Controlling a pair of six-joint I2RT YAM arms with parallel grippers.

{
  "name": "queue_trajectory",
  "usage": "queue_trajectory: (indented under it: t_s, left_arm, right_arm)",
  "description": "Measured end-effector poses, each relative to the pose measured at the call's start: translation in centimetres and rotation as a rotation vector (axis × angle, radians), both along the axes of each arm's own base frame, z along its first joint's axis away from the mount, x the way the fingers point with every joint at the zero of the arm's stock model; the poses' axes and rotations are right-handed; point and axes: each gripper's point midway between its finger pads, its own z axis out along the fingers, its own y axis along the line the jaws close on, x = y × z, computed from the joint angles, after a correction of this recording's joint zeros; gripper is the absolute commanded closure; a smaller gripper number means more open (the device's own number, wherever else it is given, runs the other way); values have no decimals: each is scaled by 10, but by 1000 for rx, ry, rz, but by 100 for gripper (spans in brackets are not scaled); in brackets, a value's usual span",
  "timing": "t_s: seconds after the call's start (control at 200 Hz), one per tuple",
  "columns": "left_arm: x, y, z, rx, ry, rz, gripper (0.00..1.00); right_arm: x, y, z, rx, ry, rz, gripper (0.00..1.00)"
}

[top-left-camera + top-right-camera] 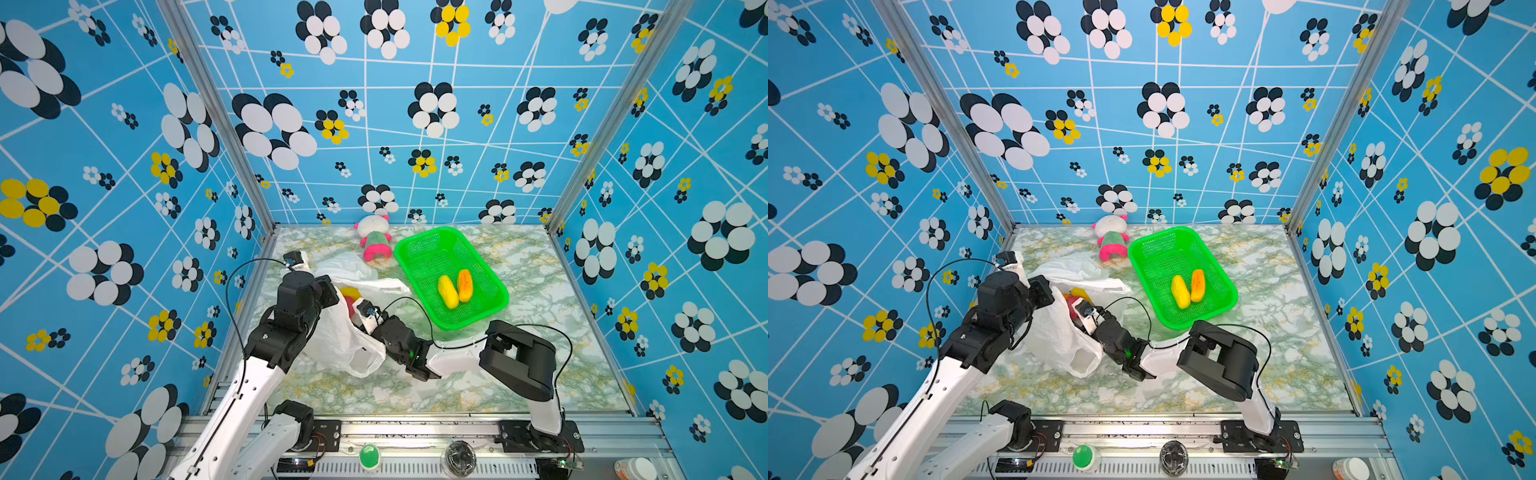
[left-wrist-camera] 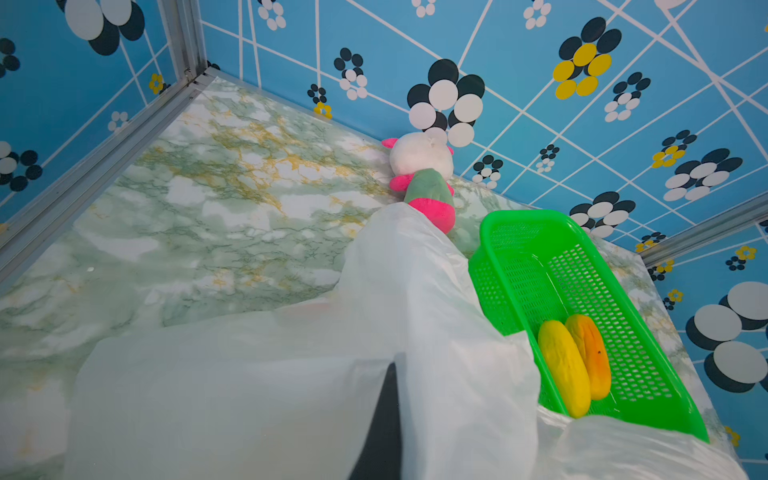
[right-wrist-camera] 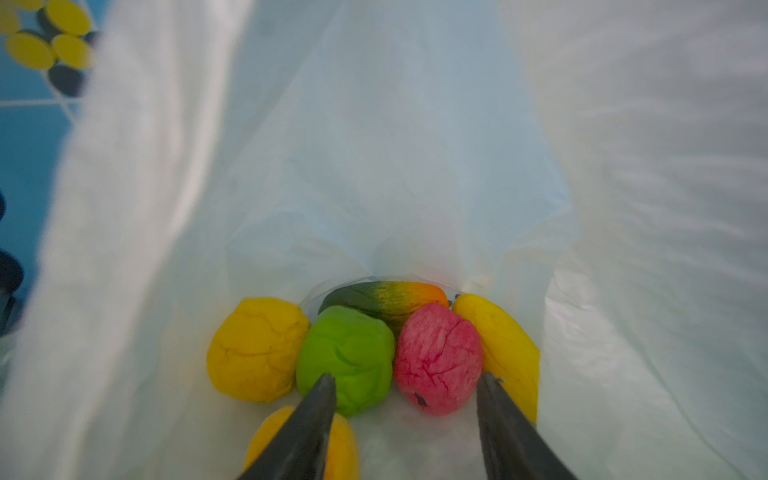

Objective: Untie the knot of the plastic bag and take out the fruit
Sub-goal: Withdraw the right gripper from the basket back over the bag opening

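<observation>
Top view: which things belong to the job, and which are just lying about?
Job: bag; fruit inside it; basket; two fruits in basket.
Lying about: doll; green button.

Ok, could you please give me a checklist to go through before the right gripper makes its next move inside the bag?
1. Bag mouth held open: ok, left gripper is shut on the plastic bag.
2. Inside the bag, right gripper open: ok.
3. One fruit alone between the jaws: not ok; green fruit and pink-red fruit both lie ahead.
4. Room in the green basket: ok, only a yellow fruit and an orange fruit inside.
5. Reach deep enough to grasp: cannot tell.
</observation>
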Motion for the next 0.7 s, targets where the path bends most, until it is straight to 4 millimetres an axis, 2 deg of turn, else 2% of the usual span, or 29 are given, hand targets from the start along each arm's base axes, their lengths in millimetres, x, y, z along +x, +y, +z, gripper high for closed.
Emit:
queue_trajectory:
  t_s: [0.09, 0.225, 0.395, 0.565, 0.65, 0.705]
  left_arm:
    - [10, -10, 14, -16, -14, -29, 100]
    - [23, -32, 35, -19, -32, -94, 100]
    - [37, -63, 59, -6, -45, -187, 100]
    - [34, -95, 74, 15, -69, -294, 100]
    - [29, -98, 74, 22, -78, -309, 100]
    - [26, -92, 67, 32, -75, -290, 100]
  right_arm:
    - [14, 0, 1, 21, 50, -89, 40]
    - [31, 4, -13, 4, 126, -198, 41]
    - [41, -17, -32, -25, 183, -338, 41]
    - [48, -43, -43, -69, 187, -478, 36]
    - [49, -52, -47, -86, 186, -523, 31]
    - [49, -56, -49, -95, 188, -542, 26]
